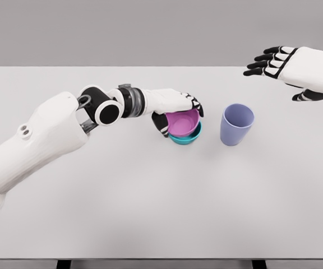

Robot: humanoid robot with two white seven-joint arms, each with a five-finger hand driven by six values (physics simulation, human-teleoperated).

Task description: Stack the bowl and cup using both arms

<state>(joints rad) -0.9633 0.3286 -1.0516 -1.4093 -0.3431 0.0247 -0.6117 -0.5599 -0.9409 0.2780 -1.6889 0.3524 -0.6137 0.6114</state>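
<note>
Pink bowl (183, 122) is nested in teal bowl (187, 137), mid-table, so the bowl stack looks done. Purple cup (237, 124) stands upright just to their right, unstacked; that's what's left. My left hand (175, 109) is wrapped around the pink bowl's rim, arm stretched across. My right hand (293, 68) hovers high, fingers spread, empty.

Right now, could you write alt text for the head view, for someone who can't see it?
The left robot hand grips a pink bowl nested in a teal bowl on a white table. A lavender cup stands upright just to their right, apart from them. The right robot hand hovers open above the table's far right.
</note>
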